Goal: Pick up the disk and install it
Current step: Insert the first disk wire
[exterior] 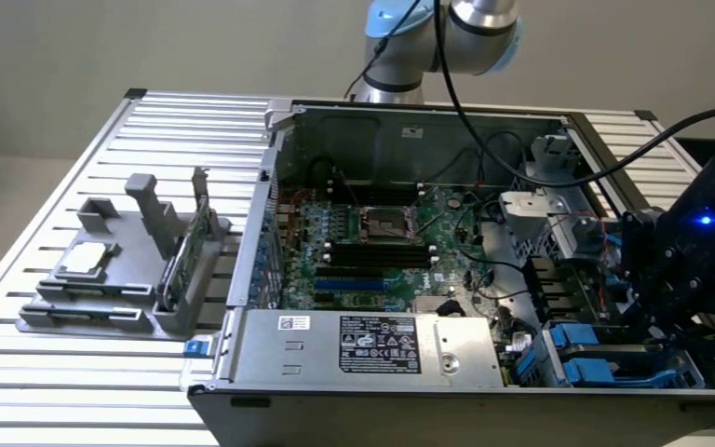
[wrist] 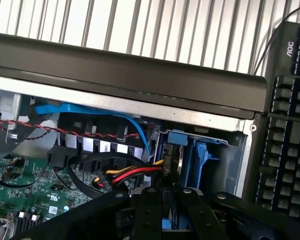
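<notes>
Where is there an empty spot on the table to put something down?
The slatted table is bare in front of the grey holder and behind it, beside the open computer case. Inside the case it is crowded with wires, and the gripper hangs by the blue drive bays.

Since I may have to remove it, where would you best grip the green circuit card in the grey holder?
Grip the green circuit card by its free upper edge, coming down from above: it stands on edge in the grey holder, which covers its lower edge, so the top looks most open.
</notes>
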Robot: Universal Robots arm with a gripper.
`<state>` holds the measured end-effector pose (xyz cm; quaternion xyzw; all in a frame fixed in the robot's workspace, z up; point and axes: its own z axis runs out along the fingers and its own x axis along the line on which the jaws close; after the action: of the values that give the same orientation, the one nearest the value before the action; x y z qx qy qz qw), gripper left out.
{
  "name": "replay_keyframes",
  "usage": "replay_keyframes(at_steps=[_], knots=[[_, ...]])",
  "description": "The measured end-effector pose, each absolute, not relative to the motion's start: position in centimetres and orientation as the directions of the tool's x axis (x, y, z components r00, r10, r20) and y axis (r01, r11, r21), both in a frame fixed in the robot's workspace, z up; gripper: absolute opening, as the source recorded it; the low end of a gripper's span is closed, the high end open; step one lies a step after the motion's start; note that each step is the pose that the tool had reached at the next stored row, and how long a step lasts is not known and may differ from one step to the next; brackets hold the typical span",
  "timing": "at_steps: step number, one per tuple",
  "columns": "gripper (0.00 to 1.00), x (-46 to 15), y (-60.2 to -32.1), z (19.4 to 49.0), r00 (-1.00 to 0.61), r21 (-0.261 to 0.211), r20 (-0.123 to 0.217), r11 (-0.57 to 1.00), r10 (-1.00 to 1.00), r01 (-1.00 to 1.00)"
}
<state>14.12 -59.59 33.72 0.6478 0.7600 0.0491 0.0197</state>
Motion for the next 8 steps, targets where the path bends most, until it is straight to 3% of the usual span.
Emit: replay_keyframes(at_steps=[8], knots=[[0.18,14.07,-59.54,33.63,-0.144,0.103,0.032,0.14,0.989,0.985]])
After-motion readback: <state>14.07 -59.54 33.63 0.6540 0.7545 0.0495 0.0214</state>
